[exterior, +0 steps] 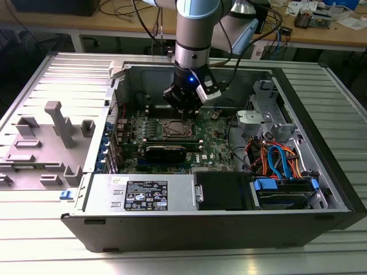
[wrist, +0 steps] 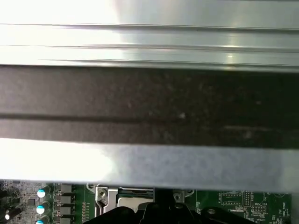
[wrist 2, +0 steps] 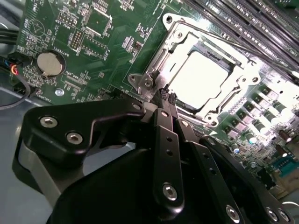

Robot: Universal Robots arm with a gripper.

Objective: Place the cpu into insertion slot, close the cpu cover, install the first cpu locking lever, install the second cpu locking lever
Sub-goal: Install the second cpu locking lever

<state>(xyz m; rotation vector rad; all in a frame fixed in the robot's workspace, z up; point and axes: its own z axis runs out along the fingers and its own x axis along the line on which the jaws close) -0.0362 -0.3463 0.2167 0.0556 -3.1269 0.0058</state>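
We see the tool [wrist 2: 167, 96] pressed together, its tips just beside a corner of the cover [wrist 2: 174, 44], which lies flat over the chip [wrist 2: 201, 74] in the socket [exterior: 175, 128]. Memory slots [wrist 2: 243, 18] crowd one side; the computer case [exterior: 321, 154] walls ring the green board [exterior: 215, 150].

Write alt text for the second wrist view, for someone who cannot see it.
A black robot tool, fingers shut together, hangs just beside a silvery cpu cover closed over the cpu on a green circuit board. A round coin battery sits off to one side.
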